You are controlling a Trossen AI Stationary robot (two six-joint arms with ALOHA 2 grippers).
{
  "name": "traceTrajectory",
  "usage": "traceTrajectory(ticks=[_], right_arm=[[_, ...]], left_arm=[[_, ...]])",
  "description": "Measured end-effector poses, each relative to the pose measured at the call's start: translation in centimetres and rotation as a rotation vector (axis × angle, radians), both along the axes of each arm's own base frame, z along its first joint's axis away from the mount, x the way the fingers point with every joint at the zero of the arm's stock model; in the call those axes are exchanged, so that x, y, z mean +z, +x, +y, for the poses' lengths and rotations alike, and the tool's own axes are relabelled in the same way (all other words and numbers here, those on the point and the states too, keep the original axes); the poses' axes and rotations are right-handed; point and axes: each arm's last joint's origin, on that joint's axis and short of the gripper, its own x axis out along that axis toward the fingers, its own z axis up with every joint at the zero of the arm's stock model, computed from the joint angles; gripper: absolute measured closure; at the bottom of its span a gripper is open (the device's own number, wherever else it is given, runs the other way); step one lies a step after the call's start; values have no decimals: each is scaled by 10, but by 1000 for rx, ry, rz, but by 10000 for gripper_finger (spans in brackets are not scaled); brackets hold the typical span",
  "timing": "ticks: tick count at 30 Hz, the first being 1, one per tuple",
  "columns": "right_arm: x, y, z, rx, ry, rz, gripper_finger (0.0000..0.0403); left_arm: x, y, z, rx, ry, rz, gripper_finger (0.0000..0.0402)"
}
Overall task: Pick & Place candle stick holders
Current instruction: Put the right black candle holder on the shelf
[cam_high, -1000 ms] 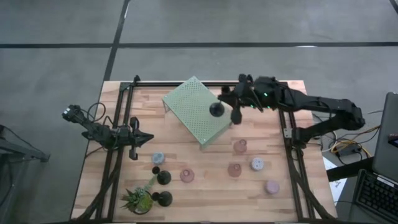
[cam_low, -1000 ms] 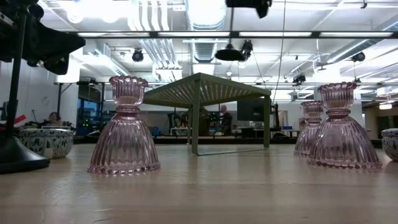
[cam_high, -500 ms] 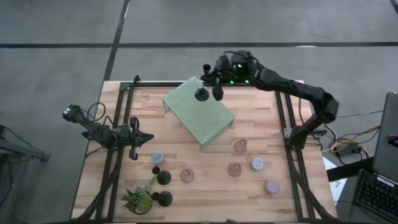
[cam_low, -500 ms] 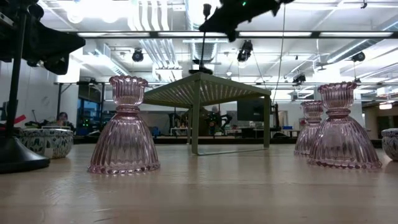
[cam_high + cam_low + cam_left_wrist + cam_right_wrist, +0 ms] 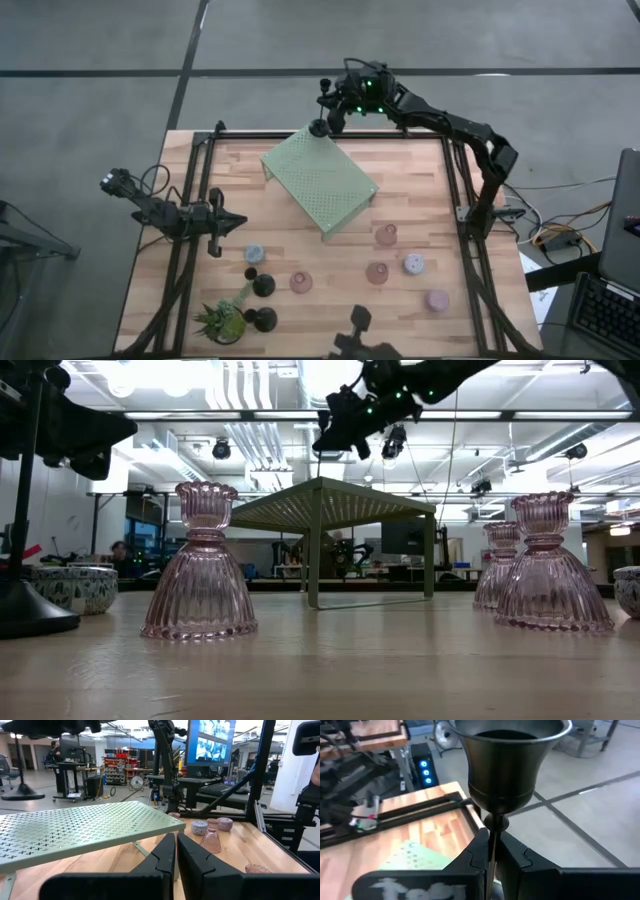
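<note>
My right gripper (image 5: 334,106) is shut on a black candle stick holder with a thin stem; its round base (image 5: 318,128) is at the far corner of the green perforated stand (image 5: 320,178). Its cup (image 5: 510,760) fills the right wrist view. Two more black holders (image 5: 262,285) (image 5: 265,320) stand on their bases near the front left. Pink holders (image 5: 386,235) (image 5: 377,272) (image 5: 300,282) and pale blue-grey cups (image 5: 254,254) (image 5: 413,264) stand on the table. My left gripper (image 5: 240,222) is shut and empty at the left side. My right gripper pinches the holder's thin stem (image 5: 492,840) between its two fingers (image 5: 479,851), just below the cup. The fingers come from the table's right and lie across the stem. The holder is about upright, cup up; whether its base touches the stand, I cannot tell.
A spiky green potted plant (image 5: 222,322) stands at the front left beside the black holders. A pinkish-purple cup (image 5: 437,300) stands at the front right. A dark object (image 5: 356,322) shows at the near edge. Black frame rails (image 5: 190,200) run along the table's left and right sides.
My right gripper has carried the black holder from over the stand's right part toward the table's far edge and left, to the stand's far corner. It has stayed shut on the stem, and the holder has stayed about upright.
</note>
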Motion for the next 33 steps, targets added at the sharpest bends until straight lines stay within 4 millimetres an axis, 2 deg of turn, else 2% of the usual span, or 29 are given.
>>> traceTrajectory(ticks=[10, 19, 33], right_arm=[[-12, 20, -13, 28, 54, 46, 388], [-16, 19, -15, 41, 21, 87, 387], [-17, 19, -13, 79, 63, 72, 387]], left_arm=[[0, 0, 0, 0, 0, 0, 381], [0, 0, 0, 0, 0, 0, 381], [0, 0, 0, -1, 0, 0, 381]])
